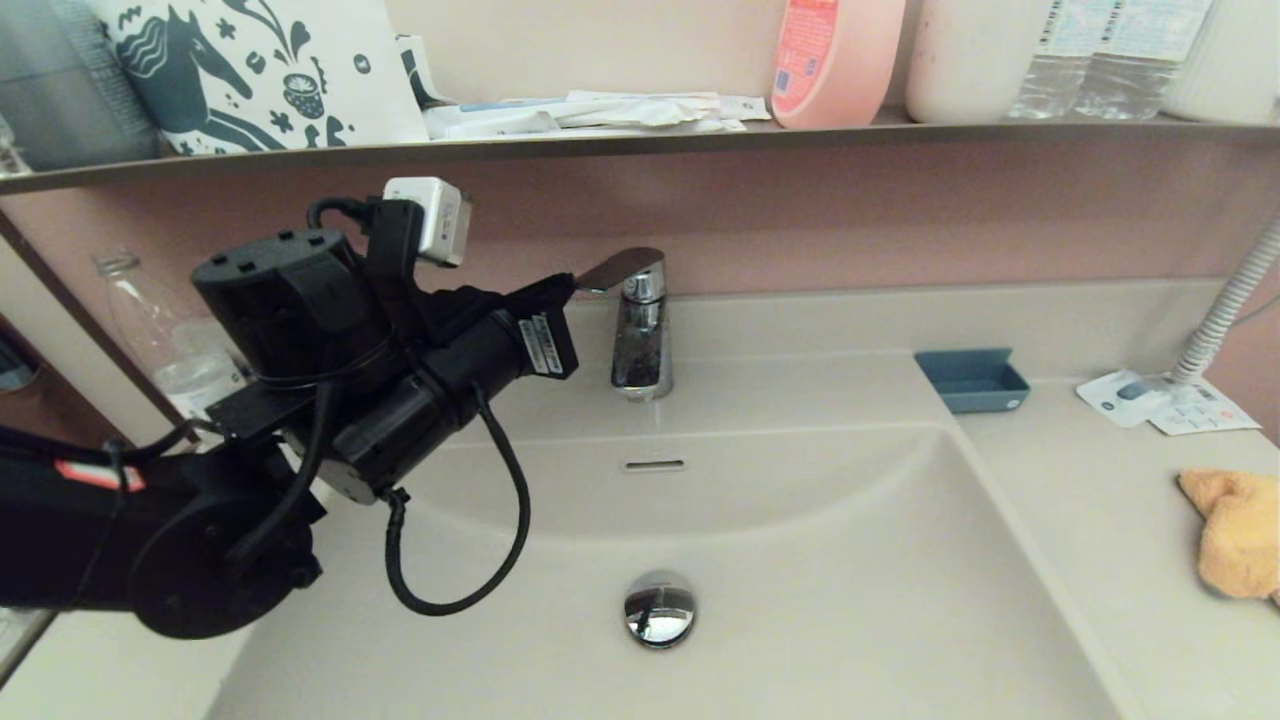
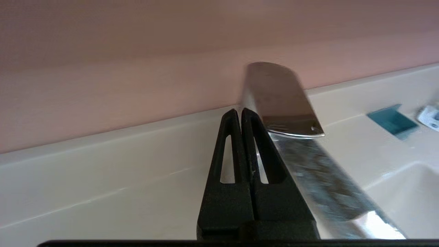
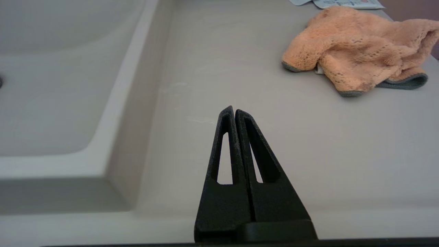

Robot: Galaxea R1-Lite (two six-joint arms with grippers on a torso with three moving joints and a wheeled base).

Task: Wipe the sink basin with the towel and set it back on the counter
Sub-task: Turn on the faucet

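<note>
The orange-yellow towel (image 1: pixel 1235 535) lies crumpled on the counter (image 1: pixel 1090 520) at the far right, its grey trim and white tag showing in the right wrist view (image 3: pixel 356 51). My right gripper (image 3: pixel 232 110) hovers shut and empty over the counter, short of the towel and beside the basin's rim; it is out of the head view. The beige sink basin (image 1: pixel 800 560) with its chrome drain plug (image 1: pixel 659 607) and overflow slot (image 1: pixel 653 465) holds nothing. My left gripper (image 2: pixel 239 111) is raised at the back, shut and empty, its tips right beside the faucet lever (image 2: pixel 281 99).
The chrome faucet (image 1: pixel 640 340) stands behind the basin. A blue soap dish (image 1: pixel 972 380), white leaflets (image 1: pixel 1165 402) and a ribbed hose (image 1: pixel 1228 305) sit at the back right. A plastic bottle (image 1: pixel 160 340) stands at the left. The dark shelf (image 1: pixel 640 140) above carries bottles and a bag.
</note>
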